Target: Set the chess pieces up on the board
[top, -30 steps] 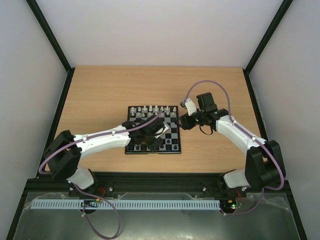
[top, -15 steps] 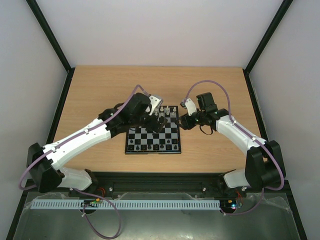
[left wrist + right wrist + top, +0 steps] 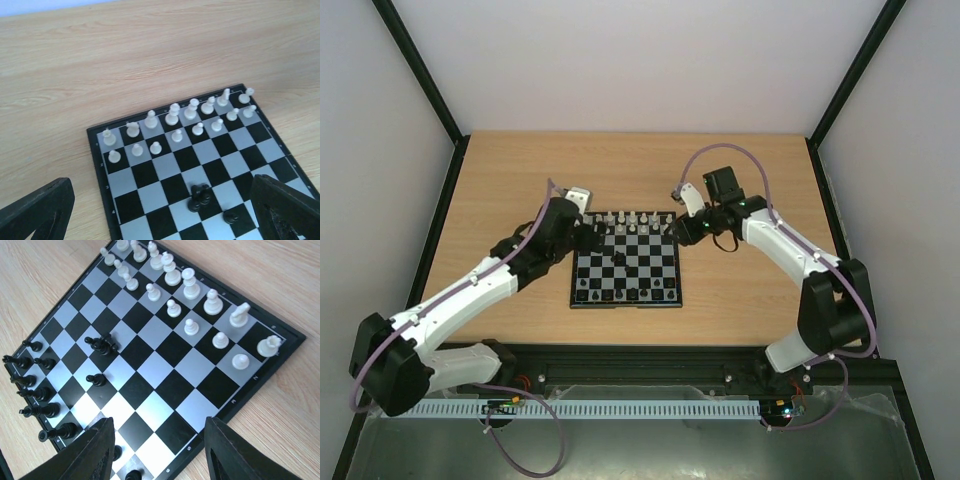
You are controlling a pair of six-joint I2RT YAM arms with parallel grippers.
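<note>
Hovering near the far corners of the board [image 3: 655,262] with left gripper [image 3: 160,215] and right gripper [image 3: 165,455] both wide and empty; may topple the black pieces [image 3: 102,345] clustered mid-board, or the white rows [image 3: 190,287], if lowered carelessly.

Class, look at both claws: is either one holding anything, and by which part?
Nothing is held: the left claw and the right claw both stand open and empty.

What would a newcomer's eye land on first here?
The small chessboard in mid-frame: white pieces lined along its far edge, black pieces along the near one. A stray black clump sits mid-board. The open left end effector and right end effector flank the far corners.
</note>
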